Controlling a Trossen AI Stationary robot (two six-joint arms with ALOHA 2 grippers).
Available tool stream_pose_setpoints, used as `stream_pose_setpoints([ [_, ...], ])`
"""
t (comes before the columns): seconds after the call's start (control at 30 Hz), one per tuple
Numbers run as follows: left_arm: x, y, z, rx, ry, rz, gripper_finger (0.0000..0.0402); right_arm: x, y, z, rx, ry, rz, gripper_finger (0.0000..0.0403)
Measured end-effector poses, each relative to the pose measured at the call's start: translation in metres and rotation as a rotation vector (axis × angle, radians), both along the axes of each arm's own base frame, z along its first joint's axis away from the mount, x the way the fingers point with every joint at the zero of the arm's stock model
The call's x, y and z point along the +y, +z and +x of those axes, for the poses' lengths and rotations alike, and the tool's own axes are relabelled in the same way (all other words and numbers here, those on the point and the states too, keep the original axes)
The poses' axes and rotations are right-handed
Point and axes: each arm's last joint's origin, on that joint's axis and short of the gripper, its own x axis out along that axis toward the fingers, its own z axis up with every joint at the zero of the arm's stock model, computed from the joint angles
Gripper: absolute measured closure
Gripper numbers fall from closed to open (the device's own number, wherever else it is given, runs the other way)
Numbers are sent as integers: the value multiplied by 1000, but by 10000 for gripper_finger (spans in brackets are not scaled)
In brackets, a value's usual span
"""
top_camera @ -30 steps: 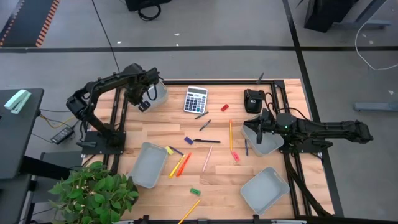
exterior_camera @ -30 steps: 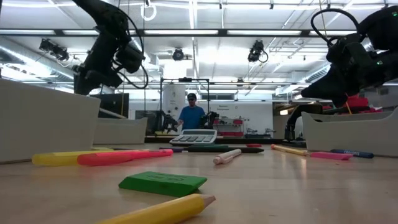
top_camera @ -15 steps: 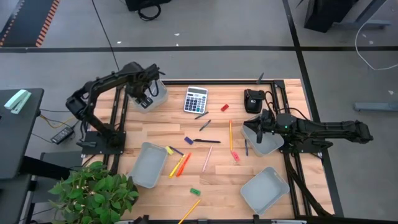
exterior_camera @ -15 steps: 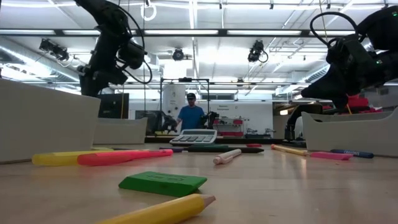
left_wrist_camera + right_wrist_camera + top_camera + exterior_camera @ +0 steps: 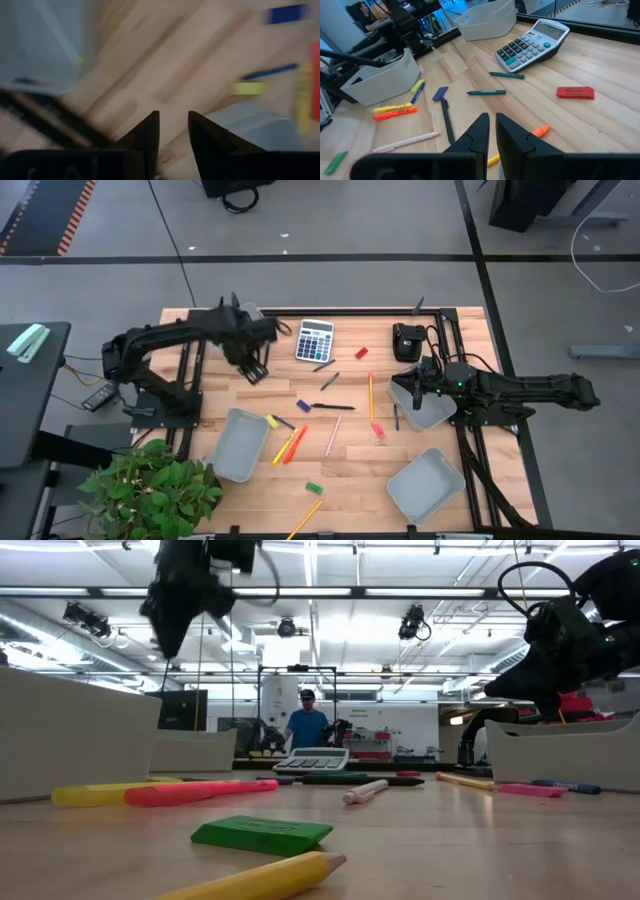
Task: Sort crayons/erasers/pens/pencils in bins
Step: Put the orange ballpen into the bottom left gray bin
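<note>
Near ten o'clock, the left gripper (image 5: 254,369) hangs slightly parted and empty; descending carelessly, it may scatter the crayons (image 5: 288,444) beside a bin (image 5: 236,446).

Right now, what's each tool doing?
Left tool: partly open, empty, above the table.
Right tool: nearly closed, empty, over a bin.
</note>
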Motion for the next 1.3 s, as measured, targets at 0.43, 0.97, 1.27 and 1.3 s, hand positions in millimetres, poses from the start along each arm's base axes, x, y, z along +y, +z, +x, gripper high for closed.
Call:
stream_pose_setpoints([
  [0.43,-122,16,67,-290,-198,-85,312,0,4,1,-25,21,-86,362],
  [0.97,-186,-91,126,-122,-187,-95,300,-3,4,0,35,0,-255,362],
  [1.27,-166,-125,139,-22,-126,-65,288,-3,1,0,102,28,-337,362],
  [1.3,-163,-125,140,-24,-118,-67,288,-3,1,0,102,26,-323,362],
])
